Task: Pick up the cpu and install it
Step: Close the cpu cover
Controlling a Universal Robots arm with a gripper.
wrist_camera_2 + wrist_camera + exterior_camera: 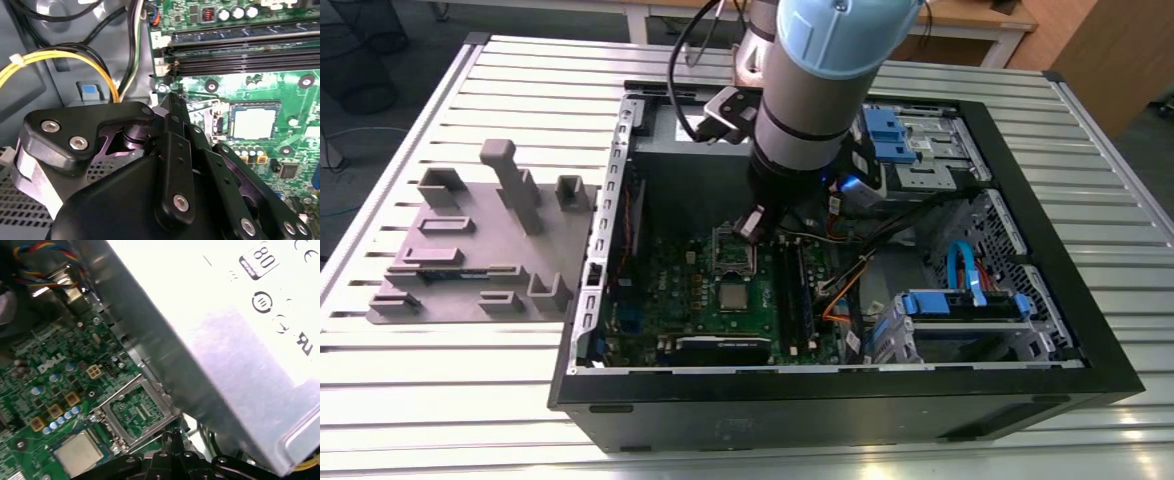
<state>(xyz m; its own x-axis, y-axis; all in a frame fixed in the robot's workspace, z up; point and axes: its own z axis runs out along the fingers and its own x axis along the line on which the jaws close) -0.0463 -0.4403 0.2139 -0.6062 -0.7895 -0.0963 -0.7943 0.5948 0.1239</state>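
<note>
The cpu (734, 297) is a small silver square lying flat in its socket on the green motherboard (687, 285); it also shows in both wrist views (254, 123) (77, 452). The socket's metal hold-down frame (132, 410) stands swung open beside the chip, also seen in the exterior view (734, 250). My gripper (754, 223) hangs inside the computer case just beyond that frame, apart from the cpu. Its black fingers meet at their tips (169, 100) (172, 436), shut, with nothing seen between them.
The black open computer case (854, 385) lies on a slatted metal table (454, 390). A grey power supply (225, 340) looms close to the gripper. Memory slots (240, 50), yellow cables (65, 57) and blue drive brackets (961, 305) crowd the case. A grey fixture block (487, 245) sits at the exterior view's left.
</note>
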